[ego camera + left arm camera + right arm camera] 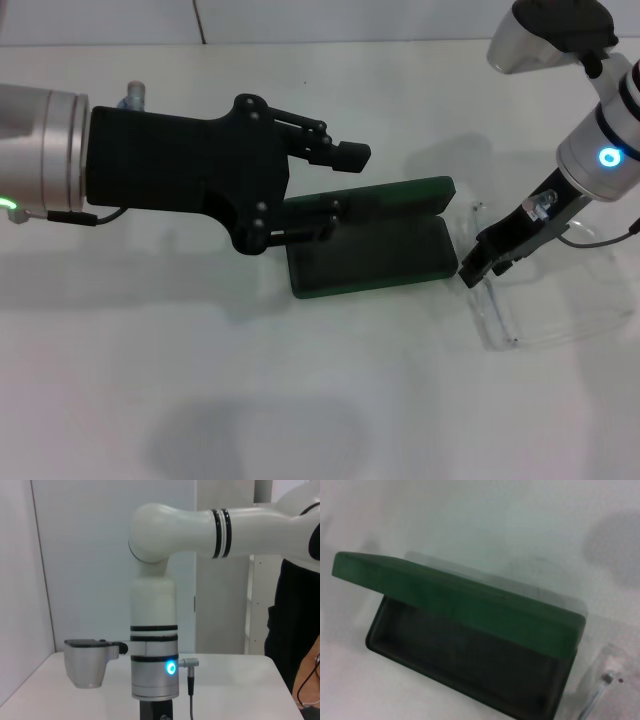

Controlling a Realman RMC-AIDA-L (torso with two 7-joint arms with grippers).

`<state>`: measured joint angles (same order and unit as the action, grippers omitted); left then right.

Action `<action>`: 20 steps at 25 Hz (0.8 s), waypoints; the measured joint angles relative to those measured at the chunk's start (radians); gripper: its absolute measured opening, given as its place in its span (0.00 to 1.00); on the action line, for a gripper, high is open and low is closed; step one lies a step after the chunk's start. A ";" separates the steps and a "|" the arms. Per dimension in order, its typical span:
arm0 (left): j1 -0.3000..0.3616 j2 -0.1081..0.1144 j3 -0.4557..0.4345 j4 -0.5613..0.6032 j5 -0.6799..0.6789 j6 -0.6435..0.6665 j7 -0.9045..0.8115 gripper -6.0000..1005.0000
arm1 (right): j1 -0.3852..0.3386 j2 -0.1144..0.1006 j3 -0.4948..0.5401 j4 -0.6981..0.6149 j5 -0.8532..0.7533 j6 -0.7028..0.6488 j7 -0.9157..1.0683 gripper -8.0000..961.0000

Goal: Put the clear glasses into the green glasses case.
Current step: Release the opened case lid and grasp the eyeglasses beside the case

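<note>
The left gripper (pixel 340 190) covers the far-left corner of the green glasses case (pixel 375 255), so part of its lid cannot be seen. The clear glasses (pixel 530 300) nearly vanish against the white tabletop (pixel 300 400); only faint edges and one arm show, and the right gripper (pixel 483 265) hides part of them. Whether its fingers grip the frame cannot be told.

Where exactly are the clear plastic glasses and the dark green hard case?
clear plastic glasses (pixel 520 305), head view, on the transparent lens.
dark green hard case (pixel 365 255), head view, on the dark inside of the open tray.
</note>
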<state>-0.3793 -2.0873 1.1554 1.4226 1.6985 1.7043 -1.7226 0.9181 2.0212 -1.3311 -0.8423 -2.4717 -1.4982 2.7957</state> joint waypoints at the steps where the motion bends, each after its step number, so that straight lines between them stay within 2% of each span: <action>1: 0.002 0.000 0.000 0.000 -0.005 0.000 0.000 0.40 | -0.002 -0.001 -0.001 0.000 0.000 0.000 -0.003 0.52; 6: 0.009 0.002 0.000 -0.001 -0.013 0.000 0.000 0.40 | -0.015 -0.001 -0.002 -0.002 0.000 0.002 -0.021 0.40; 12: 0.025 0.003 -0.002 0.004 -0.014 0.000 0.000 0.40 | -0.035 0.001 0.002 -0.021 0.003 0.000 -0.034 0.36; 20: 0.025 0.003 -0.002 0.005 -0.014 0.000 -0.003 0.40 | -0.041 0.001 0.001 -0.023 0.010 -0.003 -0.058 0.24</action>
<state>-0.3543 -2.0846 1.1535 1.4275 1.6842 1.7043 -1.7260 0.8767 2.0218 -1.3298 -0.8653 -2.4613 -1.5013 2.7374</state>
